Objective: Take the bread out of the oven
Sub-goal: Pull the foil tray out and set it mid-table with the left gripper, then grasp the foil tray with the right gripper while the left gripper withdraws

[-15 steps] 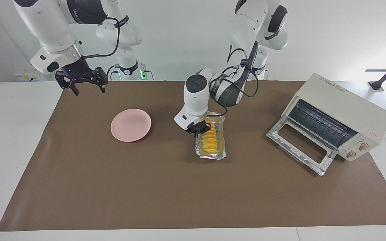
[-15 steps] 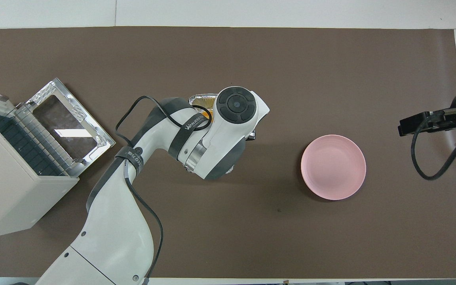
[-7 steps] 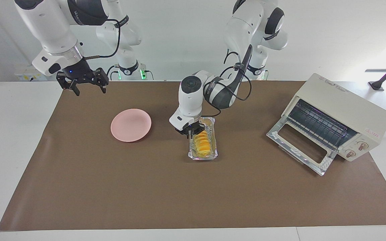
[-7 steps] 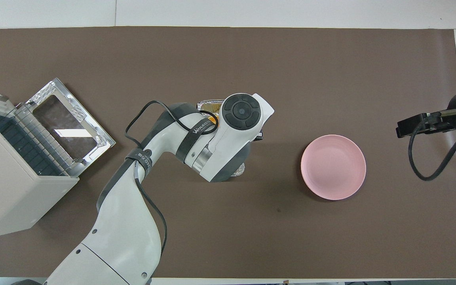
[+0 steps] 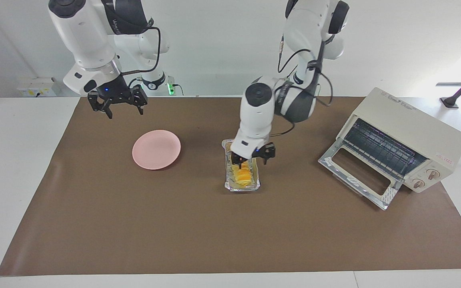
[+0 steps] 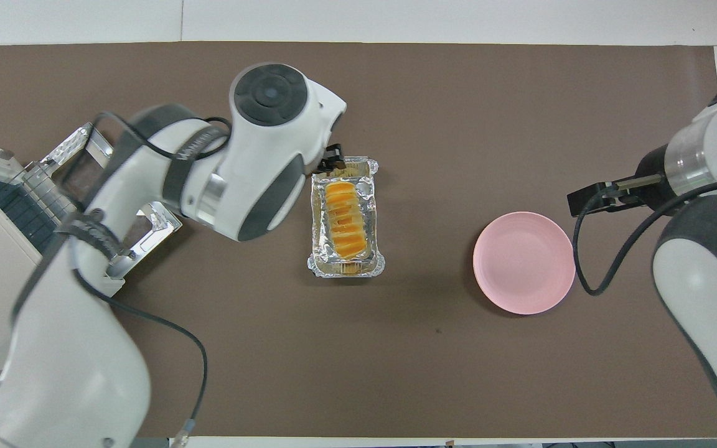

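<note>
The yellow-orange ridged bread [image 5: 243, 175] lies in a crinkled silver foil tray [image 5: 229, 185] on the brown mat, mid-table; the overhead view shows the bread [image 6: 343, 218] whole in the tray [image 6: 346, 269]. My left gripper [image 5: 252, 161] hangs open and empty just above the tray, touching nothing; only its dark tip [image 6: 332, 160] shows from overhead. The cream-white oven [image 5: 408, 132] stands at the left arm's end, its glass door [image 5: 358, 176] dropped open and its wire rack bare. My right gripper [image 5: 117, 107] is open in the air near the round pink plate [image 5: 156, 149].
The plate [image 6: 523, 261] sits beside the tray toward the right arm's end. The oven's open door [image 6: 109, 205] lies flat on the mat under my left forearm. The brown mat [image 5: 214, 232] covers most of the table.
My left gripper shifted the tray slightly toward the plate, opened and rose off it. My right gripper moved in toward the plate.
</note>
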You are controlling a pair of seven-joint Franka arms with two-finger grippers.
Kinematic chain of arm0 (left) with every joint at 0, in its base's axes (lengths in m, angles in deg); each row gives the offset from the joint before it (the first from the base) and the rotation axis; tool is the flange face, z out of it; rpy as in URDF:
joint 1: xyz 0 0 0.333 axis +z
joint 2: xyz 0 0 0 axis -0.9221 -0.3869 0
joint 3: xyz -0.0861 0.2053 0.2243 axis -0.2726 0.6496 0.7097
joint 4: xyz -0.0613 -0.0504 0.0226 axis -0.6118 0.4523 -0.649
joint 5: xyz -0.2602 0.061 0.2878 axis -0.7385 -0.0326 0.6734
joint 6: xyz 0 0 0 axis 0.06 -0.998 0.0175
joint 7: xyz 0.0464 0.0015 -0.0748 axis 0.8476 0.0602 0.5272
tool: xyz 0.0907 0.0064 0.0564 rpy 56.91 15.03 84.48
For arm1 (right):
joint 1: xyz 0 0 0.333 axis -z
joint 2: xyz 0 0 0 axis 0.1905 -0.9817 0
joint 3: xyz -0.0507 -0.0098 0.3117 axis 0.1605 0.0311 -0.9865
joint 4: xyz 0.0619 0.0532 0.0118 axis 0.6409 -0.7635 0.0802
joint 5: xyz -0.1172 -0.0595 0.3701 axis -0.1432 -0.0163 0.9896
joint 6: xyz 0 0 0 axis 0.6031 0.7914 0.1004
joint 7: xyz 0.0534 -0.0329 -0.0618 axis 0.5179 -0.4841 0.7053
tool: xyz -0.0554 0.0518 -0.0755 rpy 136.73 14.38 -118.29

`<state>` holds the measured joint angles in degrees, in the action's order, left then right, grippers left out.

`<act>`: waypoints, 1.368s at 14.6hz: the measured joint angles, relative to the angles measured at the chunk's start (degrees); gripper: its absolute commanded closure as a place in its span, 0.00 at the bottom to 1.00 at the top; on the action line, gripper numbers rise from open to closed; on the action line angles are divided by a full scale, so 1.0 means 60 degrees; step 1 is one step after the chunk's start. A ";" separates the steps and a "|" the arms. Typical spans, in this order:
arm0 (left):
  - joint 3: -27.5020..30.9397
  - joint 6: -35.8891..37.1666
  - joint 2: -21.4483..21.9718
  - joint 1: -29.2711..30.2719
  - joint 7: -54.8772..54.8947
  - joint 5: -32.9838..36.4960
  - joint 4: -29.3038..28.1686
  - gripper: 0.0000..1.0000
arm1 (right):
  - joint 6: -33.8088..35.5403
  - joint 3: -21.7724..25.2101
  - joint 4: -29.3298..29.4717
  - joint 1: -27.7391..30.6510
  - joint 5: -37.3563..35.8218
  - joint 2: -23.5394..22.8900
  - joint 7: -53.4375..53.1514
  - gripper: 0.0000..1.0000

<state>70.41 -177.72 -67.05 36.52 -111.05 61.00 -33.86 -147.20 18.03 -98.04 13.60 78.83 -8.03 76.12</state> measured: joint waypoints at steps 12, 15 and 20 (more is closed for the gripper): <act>-0.0097 0.3257 0.3699 0.4248 0.5516 -0.0052 -0.1996 0.00 | -0.2615 -0.0001 0.1110 -0.3669 -0.0694 -0.3749 -0.5488 0.00; -0.0129 0.3245 0.3700 0.4247 0.5532 -0.0052 -0.2031 0.00 | -0.3435 0.0018 0.1880 -0.4048 -0.1265 -0.5172 -0.6244 0.00; -0.0174 0.3360 0.3704 0.4245 0.5592 -0.0051 -0.1983 0.00 | -0.3929 0.0099 0.2090 -0.4050 -0.1463 -0.5905 -0.6308 0.52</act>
<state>69.37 -157.56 -44.83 61.98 -77.49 60.70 -45.75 -170.78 18.63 -85.50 -10.70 70.05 -43.46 38.28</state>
